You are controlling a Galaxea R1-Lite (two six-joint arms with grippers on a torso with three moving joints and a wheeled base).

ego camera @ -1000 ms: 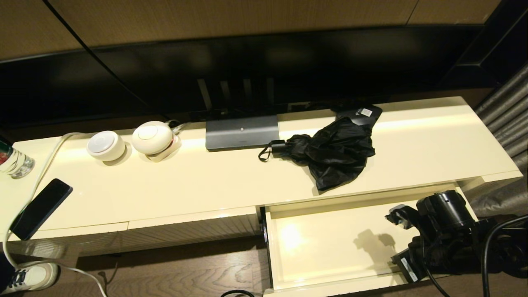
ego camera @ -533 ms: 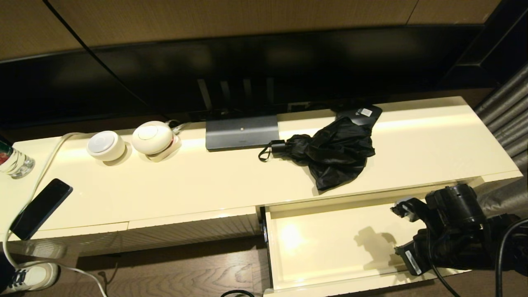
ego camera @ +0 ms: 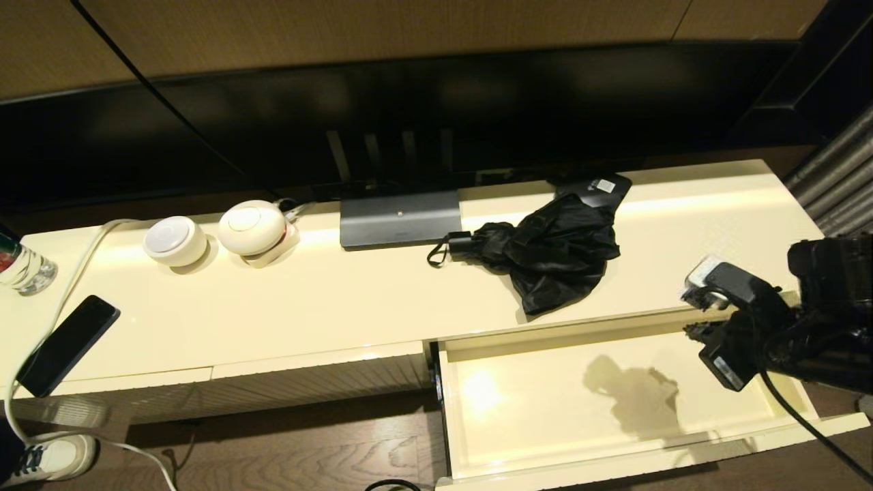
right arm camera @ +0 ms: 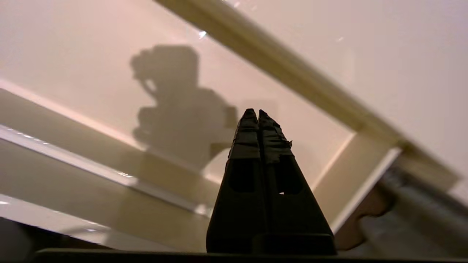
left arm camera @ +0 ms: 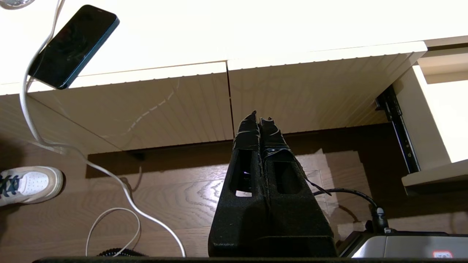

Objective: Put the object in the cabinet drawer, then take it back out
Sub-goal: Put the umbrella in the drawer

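The umbrella [ego camera: 545, 249] lies on the table [ego camera: 354, 293] — a black heap of loose glossy folds with its short handle and wrist loop pointing toward the robot's left, just in front of a grey stand base [ego camera: 400, 218]. Its far end touches or overlaps a flat black box [ego camera: 595, 187] with a white label. Nothing grips it.

Below and in front of it the drawer [ego camera: 750, 436] stands pulled out, its glossy cream floor bare apart from a glare spot and the arm's shadow.

The right hand [right arm camera: 259, 116] hangs over the drawer's right end, near the table edge, fingers pressed tight together and empty; the head view shows only the arm's dark wrist there. The left hand [left arm camera: 259, 120] is parked low over the wooden floor [left arm camera: 175, 197], facing the closed ribbed fronts [left arm camera: 182, 102] left of the drawer — also closed tight, holding nothing.

Toward the table's left end sit two round white devices [ego camera: 217, 233], a dark phone [ego camera: 67, 344] by the front edge with a white cable [ego camera: 51, 320] running past it, and a bottle [ego camera: 20, 266] at the far corner. A white sneaker [ego camera: 51, 458] shows on the floor.
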